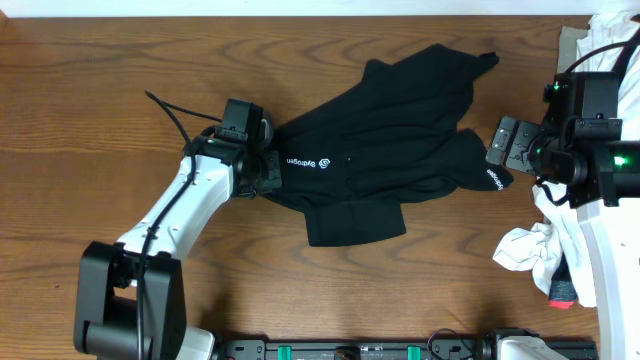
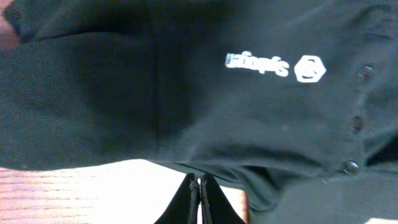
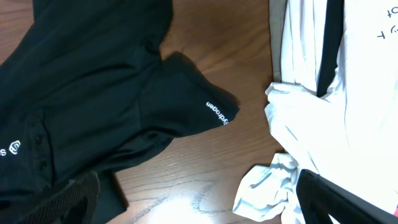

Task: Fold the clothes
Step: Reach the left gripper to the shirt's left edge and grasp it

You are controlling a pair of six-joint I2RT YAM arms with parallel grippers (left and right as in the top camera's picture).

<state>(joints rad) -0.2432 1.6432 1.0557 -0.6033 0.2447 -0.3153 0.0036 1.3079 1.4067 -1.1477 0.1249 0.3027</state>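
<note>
Left gripper (image 2: 200, 186) sits at the bottom of its own wrist view. Its fingers are pressed flat together, tips right at the lower hem of the black shirt (image 2: 186, 93). They are shut on nothing, above that edge.

Overhead, this gripper is at the shirt's 9 o'clock edge, so the whole shirt lies toward 3 o'clock from the fingers. The shirt is crumpled in the middle of the table (image 1: 100, 60). Its long axis runs from about 8 o'clock up to 2 o'clock. The white logo (image 1: 315, 160) is just beside the left fingers, and a flap sticks out toward 6 o'clock.

Right gripper (image 1: 503, 148) hovers at the shirt's 3 o'clock end, fingers spread wide, holding nothing. Its wrist view shows bare wood between them. The lettered sleeve (image 3: 199, 99) lies at about 11 o'clock from those fingers in that view, near but not touching.

White clothes (image 1: 535, 250) are piled at the table's 3 o'clock edge under the right arm. They are just beside the sleeve, with wood between.

Judgement: the left arm is nearer the 9 o'clock hem. The coming fold turns on carrying that hem toward 3 o'clock, over the shirt's length. The right arm is nearer the sleeve and would take that end. Risk: the thin hem slips from a pinch.
</note>
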